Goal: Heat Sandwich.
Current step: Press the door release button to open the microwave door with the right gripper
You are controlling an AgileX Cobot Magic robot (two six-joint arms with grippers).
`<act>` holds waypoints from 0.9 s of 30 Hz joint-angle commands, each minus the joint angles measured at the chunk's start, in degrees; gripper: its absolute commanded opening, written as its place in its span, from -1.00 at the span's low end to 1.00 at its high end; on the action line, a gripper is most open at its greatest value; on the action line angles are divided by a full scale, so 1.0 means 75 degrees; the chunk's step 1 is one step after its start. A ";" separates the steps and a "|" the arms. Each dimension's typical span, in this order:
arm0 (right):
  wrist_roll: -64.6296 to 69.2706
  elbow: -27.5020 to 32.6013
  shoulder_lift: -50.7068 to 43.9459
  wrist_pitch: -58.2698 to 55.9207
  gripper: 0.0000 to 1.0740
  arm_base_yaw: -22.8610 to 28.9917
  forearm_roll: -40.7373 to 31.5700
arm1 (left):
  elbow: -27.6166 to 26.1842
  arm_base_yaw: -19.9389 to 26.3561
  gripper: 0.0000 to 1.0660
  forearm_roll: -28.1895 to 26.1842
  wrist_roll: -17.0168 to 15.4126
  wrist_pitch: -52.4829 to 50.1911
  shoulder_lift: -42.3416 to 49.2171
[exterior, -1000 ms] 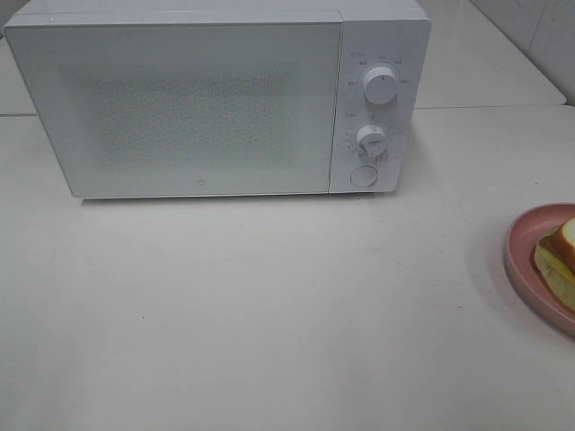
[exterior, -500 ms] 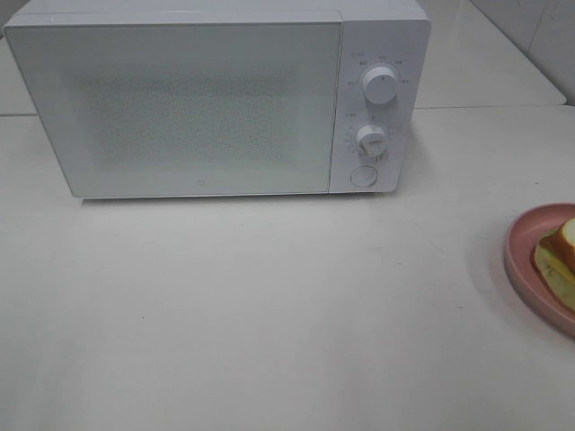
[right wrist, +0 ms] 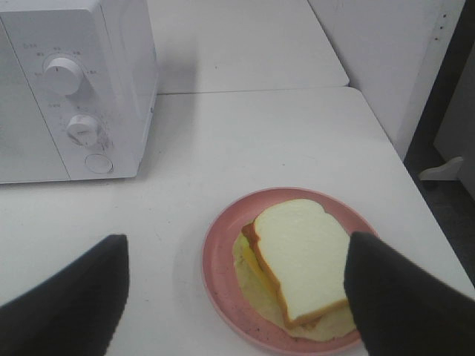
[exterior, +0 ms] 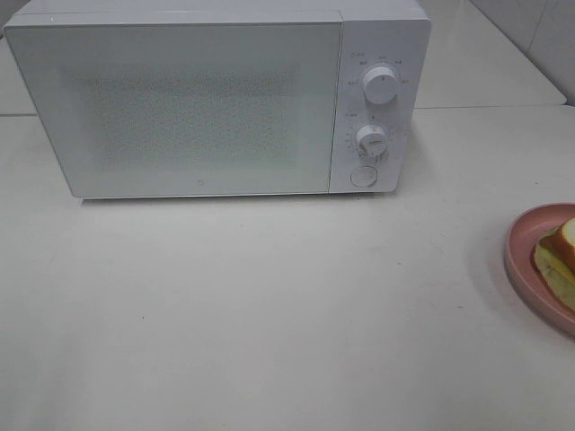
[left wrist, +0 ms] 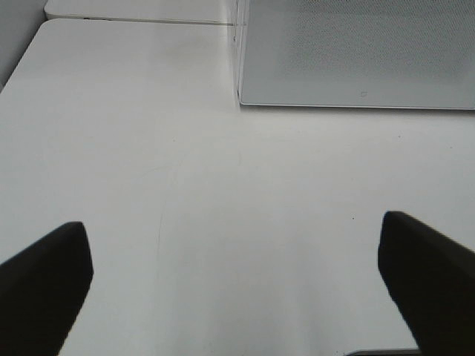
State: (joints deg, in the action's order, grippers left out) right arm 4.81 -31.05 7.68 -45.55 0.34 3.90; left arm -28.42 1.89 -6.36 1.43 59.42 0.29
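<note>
The sandwich [right wrist: 300, 259], pale bread with an orange-brown crust and yellow filling, lies on a round pink plate [right wrist: 223, 276]; in the exterior high view the sandwich [exterior: 559, 259] and plate [exterior: 526, 238] sit at the table's right edge, partly cut off. A white microwave [exterior: 216, 99] with its door shut stands at the back of the table. My right gripper [right wrist: 236, 285] is open, hovering over the plate, its dark fingers on either side of it and nothing between them. My left gripper [left wrist: 236, 274] is open wide over bare table in front of the microwave [left wrist: 356, 52]. Neither arm shows in the exterior high view.
Two dials [exterior: 381, 85] and a round button [exterior: 363, 176] are on the microwave's right panel. The white table [exterior: 269, 305] meets another tabletop behind it. The table's right edge [right wrist: 415, 200] drops off close to the plate, with a white wall beyond.
</note>
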 commanded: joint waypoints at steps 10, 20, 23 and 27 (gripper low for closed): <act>0.0023 -0.0046 0.1520 0.1276 0.42 -0.0038 0.0008 | 0.0031 0.0000 0.89 -0.0015 0.0000 -0.0084 0.0199; 0.0023 -0.0046 0.2857 0.1986 0.42 -0.0038 0.0008 | 0.0031 0.0000 0.89 -0.0015 0.0000 -0.0084 0.0199; 0.0023 -0.0046 0.3231 0.2284 0.42 -0.0038 0.0008 | 0.0031 0.0000 0.89 -0.0015 0.0000 -0.0084 0.0199; 0.0038 -0.0046 0.3667 0.2666 0.42 -0.0038 0.0008 | 0.0031 0.0000 0.89 -0.0015 0.0000 -0.0084 0.0199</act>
State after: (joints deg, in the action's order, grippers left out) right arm 4.81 -31.05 34.15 -27.50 0.34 3.90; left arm -28.42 1.89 -6.36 1.43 59.42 0.29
